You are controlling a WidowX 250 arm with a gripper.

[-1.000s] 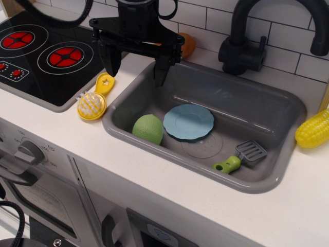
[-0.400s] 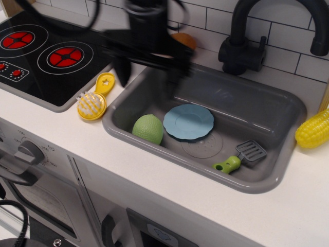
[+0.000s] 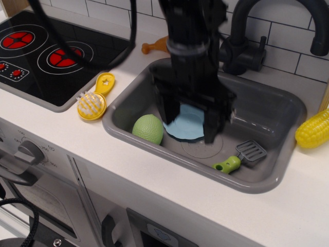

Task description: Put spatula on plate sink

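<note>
Toy kitchen, stove (image 3: 46, 51), sink (image 3: 267, 110), faucet (image 3: 247, 36)
</note>
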